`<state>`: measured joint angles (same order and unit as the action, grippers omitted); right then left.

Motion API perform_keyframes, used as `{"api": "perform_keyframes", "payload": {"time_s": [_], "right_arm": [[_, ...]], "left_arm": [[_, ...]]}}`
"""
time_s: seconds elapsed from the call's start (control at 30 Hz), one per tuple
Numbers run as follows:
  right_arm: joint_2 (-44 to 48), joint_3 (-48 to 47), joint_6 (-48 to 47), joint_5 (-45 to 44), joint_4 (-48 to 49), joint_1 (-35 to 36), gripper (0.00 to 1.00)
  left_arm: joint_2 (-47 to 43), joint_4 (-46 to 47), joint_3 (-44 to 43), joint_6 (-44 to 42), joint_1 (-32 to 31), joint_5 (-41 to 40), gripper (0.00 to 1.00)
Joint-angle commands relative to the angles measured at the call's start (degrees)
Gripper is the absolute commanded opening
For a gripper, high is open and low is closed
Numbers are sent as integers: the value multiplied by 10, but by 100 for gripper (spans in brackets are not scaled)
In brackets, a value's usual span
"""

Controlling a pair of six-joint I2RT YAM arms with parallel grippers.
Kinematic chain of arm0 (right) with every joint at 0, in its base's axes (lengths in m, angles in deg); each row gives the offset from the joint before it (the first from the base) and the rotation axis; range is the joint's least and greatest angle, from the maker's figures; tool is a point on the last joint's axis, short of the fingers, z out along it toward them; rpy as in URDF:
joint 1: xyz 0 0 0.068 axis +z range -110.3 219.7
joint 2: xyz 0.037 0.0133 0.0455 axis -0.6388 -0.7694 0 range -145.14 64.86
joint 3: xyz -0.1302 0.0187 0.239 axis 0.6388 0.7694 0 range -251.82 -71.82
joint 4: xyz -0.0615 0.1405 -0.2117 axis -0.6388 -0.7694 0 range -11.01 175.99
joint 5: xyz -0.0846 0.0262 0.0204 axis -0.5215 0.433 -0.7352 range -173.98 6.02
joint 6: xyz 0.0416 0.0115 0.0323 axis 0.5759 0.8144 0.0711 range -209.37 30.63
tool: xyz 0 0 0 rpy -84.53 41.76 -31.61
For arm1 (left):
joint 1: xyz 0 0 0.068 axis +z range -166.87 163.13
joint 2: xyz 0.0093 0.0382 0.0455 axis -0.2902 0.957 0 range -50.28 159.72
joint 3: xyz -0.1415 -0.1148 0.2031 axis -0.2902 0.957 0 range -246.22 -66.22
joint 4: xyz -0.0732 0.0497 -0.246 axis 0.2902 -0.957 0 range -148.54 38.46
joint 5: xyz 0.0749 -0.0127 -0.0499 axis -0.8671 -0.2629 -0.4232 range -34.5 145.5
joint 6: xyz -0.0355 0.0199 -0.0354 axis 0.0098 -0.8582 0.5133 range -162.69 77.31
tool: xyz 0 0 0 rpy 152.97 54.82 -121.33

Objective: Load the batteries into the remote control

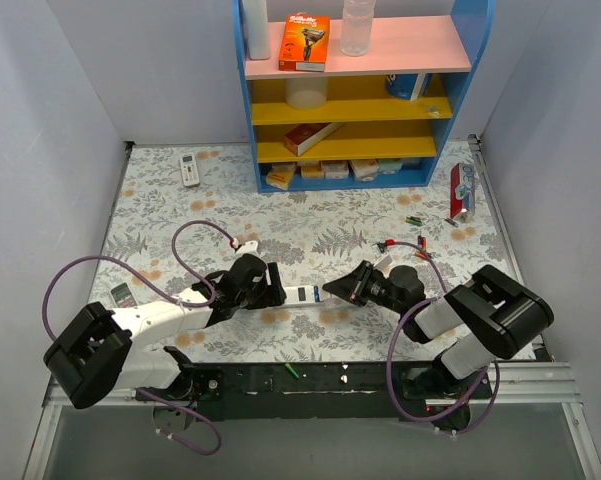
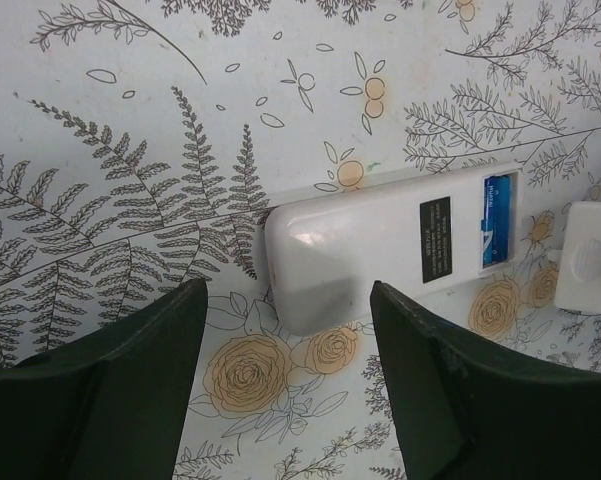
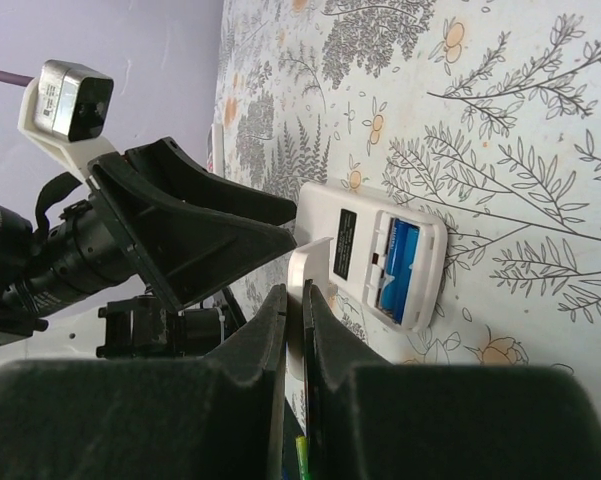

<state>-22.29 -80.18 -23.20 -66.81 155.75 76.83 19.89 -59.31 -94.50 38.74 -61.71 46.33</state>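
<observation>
Risk assessment: my left gripper [image 2: 288,290] stands part-open, one finger on each side of the remote control's [image 2: 380,245] plain end and touching neither side. If the fingers meet it unevenly, I judge the remote control will pivot on the worktop [image 1: 180,215] and skew out of line.

My right gripper [image 3: 298,295] is clamped on a thin white plate [image 3: 315,262], apparently the battery cover, held just beside the open recess. A shifted remote control could strike it, or jolt the blue cell [image 3: 405,265] seated inside. I cannot tell whether a second slot is filled.

The spare batteries [image 1: 414,220] lie well apart, toward 2 o'clock.

Orientation: the remote control lies flat between the two grippers, back face up. Its long axis runs 9 to 3 o'clock in the top view, with the recess end pointing to 3 o'clock.
</observation>
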Motion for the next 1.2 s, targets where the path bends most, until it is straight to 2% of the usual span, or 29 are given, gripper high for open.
{"api": "perform_keyframes", "payload": {"time_s": [0.0, 0.17, 0.5, 1.17], "right_arm": [[-28, -9, 11, -13, 57, 8, 1], [-64, -12, 18, -12, 87, 12, 1], [-80, -22, 15, -15, 95, 15, 1], [-108, -39, 16, -11, 133, 15, 1]], "left_arm": [[8, -5, -21, 2, 0, 11, 65], [19, -6, -21, 6, 0, 14, 63], [23, -6, -17, 11, 0, 26, 54], [20, -5, -11, 14, 0, 32, 51]]}}
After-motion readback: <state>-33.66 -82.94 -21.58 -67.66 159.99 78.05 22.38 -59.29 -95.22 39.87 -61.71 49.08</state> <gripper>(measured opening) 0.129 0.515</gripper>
